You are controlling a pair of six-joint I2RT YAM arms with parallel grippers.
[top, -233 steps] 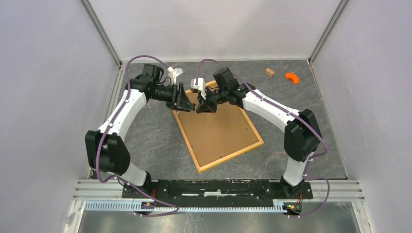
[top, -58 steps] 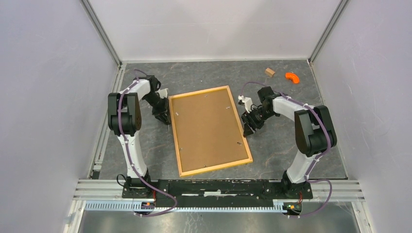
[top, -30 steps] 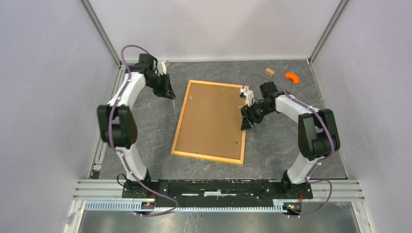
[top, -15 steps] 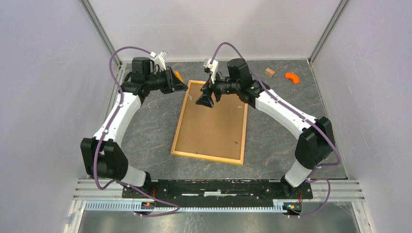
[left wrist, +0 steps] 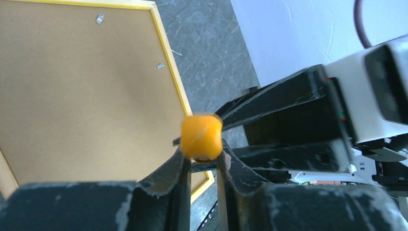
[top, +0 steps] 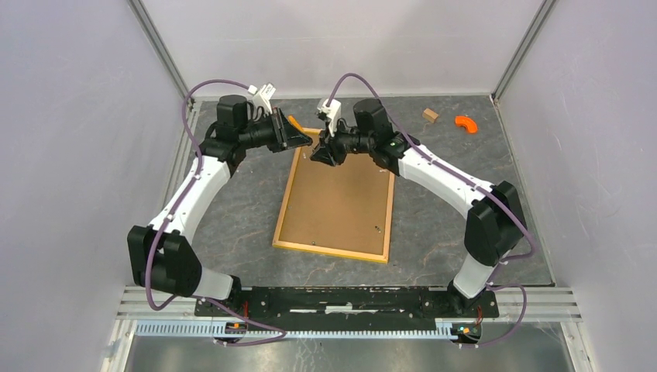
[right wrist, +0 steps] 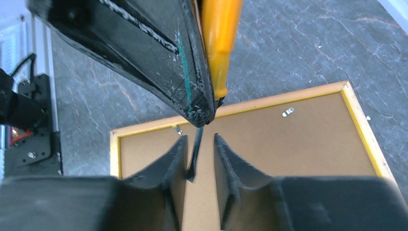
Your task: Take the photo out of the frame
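The frame (top: 341, 201) lies face down on the table, brown board back up, yellow border round it. Small clips (right wrist: 287, 112) show on the board. The photo is hidden under the board. My left gripper (top: 300, 139) is shut on the orange handle of a small tool (left wrist: 201, 137) and holds it above the frame's far left corner. The tool's dark blade (right wrist: 195, 154) reaches between the fingers of my right gripper (right wrist: 199, 144), which stand apart with a gap wider than the blade. In the top view my right gripper (top: 320, 153) meets the left one tip to tip.
A small wooden block (top: 430, 115) and an orange curved piece (top: 465, 122) lie at the far right of the table. Grey walls close in the left, right and back sides.
The frame was turned and slid while both grippers were low at its sides. Both arms then rose, the left holding the orange tool. The grippers have now met over the frame's far left corner.
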